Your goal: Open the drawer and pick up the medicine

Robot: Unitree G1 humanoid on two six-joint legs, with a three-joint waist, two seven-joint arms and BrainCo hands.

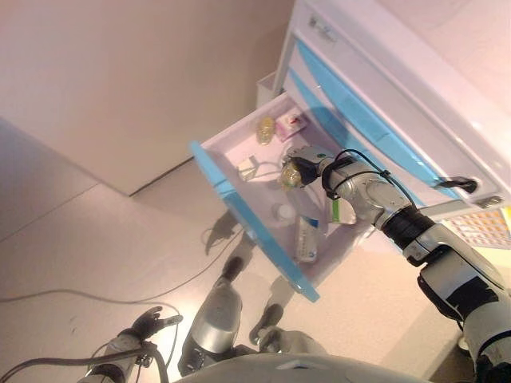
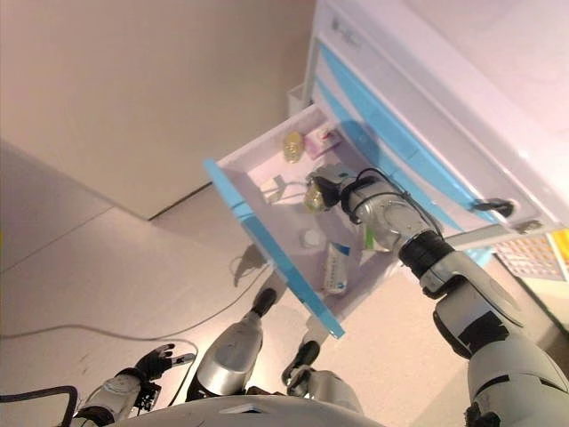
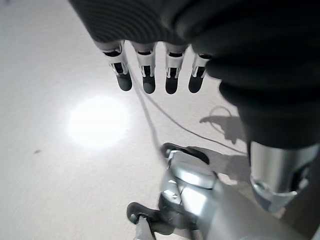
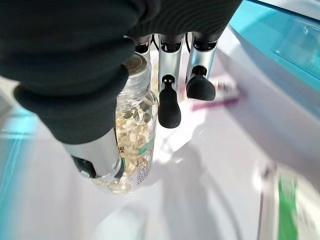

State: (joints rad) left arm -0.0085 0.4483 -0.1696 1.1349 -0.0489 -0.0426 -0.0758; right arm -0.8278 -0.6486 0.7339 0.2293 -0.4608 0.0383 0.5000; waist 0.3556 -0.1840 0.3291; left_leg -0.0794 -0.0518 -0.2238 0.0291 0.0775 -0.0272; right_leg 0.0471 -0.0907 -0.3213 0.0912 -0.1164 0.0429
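Hanging low at 7 o'clock in the left eye view, the left hand [image 1: 148, 323] sits over the floor [image 1: 96, 239]. Up at 1 o'clock, the drawer [image 1: 239, 203] stands pulled out of the cabinet [image 1: 383, 72]; inside it the right hand [image 1: 302, 166] holds the medicine bottle [image 1: 289, 177], above a tube [image 1: 307, 238] and near a pink box [image 1: 291, 124].

Left wrist view: fingers [image 3: 145, 75] straight, apart, holding nothing.

Right wrist view: thumb and fingers [image 4: 169, 102] clamp the clear, capsule-filled bottle.
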